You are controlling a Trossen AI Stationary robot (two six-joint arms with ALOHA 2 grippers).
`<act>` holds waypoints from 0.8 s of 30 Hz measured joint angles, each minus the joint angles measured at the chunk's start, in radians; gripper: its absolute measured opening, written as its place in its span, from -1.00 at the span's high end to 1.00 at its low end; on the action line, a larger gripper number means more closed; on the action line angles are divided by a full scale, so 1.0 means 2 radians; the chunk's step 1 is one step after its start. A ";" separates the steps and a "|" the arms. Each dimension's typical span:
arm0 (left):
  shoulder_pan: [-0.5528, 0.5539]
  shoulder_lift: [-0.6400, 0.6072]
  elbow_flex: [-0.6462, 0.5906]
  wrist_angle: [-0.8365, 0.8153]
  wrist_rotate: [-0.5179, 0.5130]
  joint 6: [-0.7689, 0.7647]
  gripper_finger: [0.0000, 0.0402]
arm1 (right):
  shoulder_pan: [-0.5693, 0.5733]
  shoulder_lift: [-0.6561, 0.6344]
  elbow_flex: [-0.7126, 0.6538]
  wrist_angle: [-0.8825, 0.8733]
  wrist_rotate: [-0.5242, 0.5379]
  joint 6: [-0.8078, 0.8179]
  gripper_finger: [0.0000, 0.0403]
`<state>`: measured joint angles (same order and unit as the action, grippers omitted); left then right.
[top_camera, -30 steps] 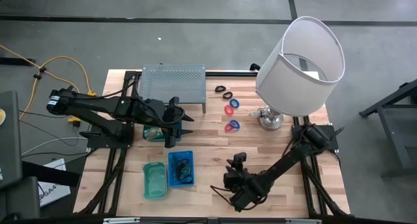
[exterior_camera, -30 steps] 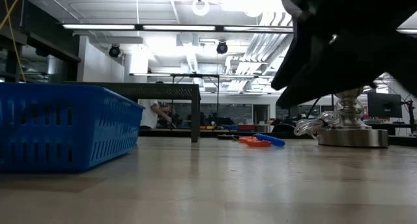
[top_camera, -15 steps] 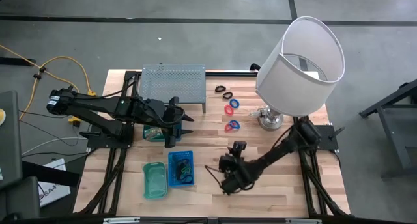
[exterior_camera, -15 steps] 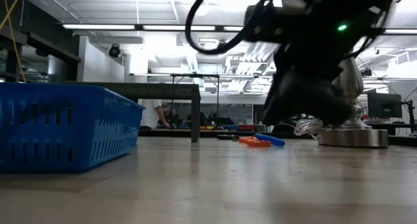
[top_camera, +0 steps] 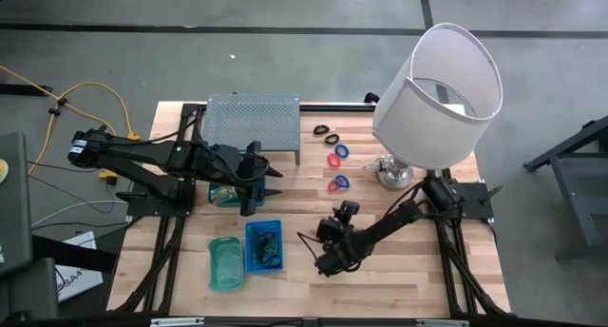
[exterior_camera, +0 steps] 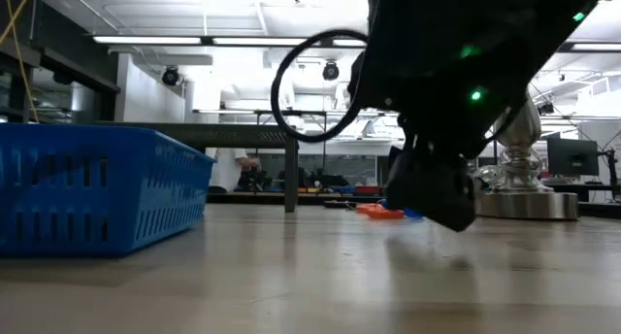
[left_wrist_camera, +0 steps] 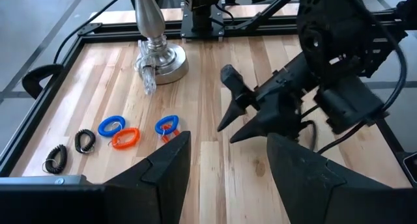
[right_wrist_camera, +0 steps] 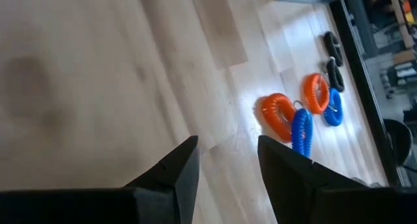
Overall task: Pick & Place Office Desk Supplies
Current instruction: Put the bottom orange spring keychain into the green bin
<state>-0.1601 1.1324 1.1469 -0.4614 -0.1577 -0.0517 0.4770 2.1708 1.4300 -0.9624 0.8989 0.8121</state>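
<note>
The supplies lie loose on the wooden table: two red and blue ring pairs [top_camera: 339, 154] [top_camera: 338, 183], two black loops [top_camera: 326, 134], and yellow-green packets [top_camera: 224, 195] under my left arm. The rings also show in the right wrist view [right_wrist_camera: 290, 116] and the left wrist view [left_wrist_camera: 124, 133]. My right gripper [top_camera: 346, 210] is open and empty. It stands low over the table just near of the nearer ring pair and points toward it. It also shows in the left wrist view [left_wrist_camera: 227, 101]. My left gripper [top_camera: 274, 180] is open and empty beside the grey rack [top_camera: 253, 125].
A blue tray [top_camera: 256, 260] holding black items and a green tray [top_camera: 225, 263] stand near the front left. The big white-shaded lamp [top_camera: 437, 89] stands on its metal base [top_camera: 392, 175] at the far right. Bare wood lies between the trays and the right arm.
My right gripper has swung from the table's near edge toward its left and far side, closing on the nearer red and blue ring pair. The supplies have kept their places.
</note>
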 joint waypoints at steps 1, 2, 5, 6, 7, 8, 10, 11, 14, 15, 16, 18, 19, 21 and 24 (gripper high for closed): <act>0.000 0.000 0.000 0.000 0.000 0.000 0.03 | -0.003 0.000 0.000 -0.005 0.000 0.008 0.27; 0.000 0.000 0.000 0.000 0.000 0.000 0.03 | -0.006 0.000 0.000 -0.009 0.000 0.015 0.27; 0.000 0.000 0.000 0.000 0.000 0.000 0.03 | -0.016 0.000 0.000 -0.014 0.000 0.031 0.27; 0.000 0.000 0.000 0.000 0.000 0.000 0.03 | -0.019 0.000 0.000 -0.017 0.000 0.035 0.27; 0.000 0.000 0.000 0.000 0.000 0.000 0.03 | -0.021 0.000 0.000 -0.020 0.001 0.039 0.27; 0.000 0.000 0.000 0.000 0.000 0.000 0.03 | -0.023 0.000 0.000 -0.023 0.001 0.042 0.27; 0.000 0.000 0.000 0.000 0.000 0.000 0.03 | -0.026 0.006 0.000 -0.022 0.001 0.043 0.27; 0.000 0.000 0.000 0.000 0.000 0.000 0.03 | -0.027 0.011 0.000 -0.020 0.001 0.044 0.27; 0.000 0.000 0.000 0.000 0.000 0.000 0.03 | -0.027 0.020 0.000 -0.008 -0.009 0.074 0.27; 0.000 0.000 0.000 0.000 0.000 0.000 0.03 | -0.027 0.021 0.001 -0.001 -0.014 0.092 0.27; 0.000 0.000 0.000 0.000 0.000 0.000 0.03 | -0.027 0.021 0.001 0.007 -0.018 0.108 0.27; 0.000 0.000 0.000 0.002 0.000 0.000 0.03 | -0.027 0.022 0.000 0.015 -0.019 0.142 0.27; 0.000 0.000 0.000 0.002 0.000 0.000 0.03 | -0.027 0.023 0.000 0.017 -0.015 0.156 0.27; 0.000 0.000 0.000 0.003 0.000 0.000 0.03 | -0.026 0.023 0.000 0.022 -0.004 0.177 0.27; 0.000 0.000 0.000 0.003 0.000 0.000 0.03 | -0.026 0.023 0.000 0.021 0.016 0.197 0.27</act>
<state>-0.1604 1.1324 1.1469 -0.4557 -0.1574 -0.0517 0.4255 2.2169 1.4296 -0.9204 0.9302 1.2051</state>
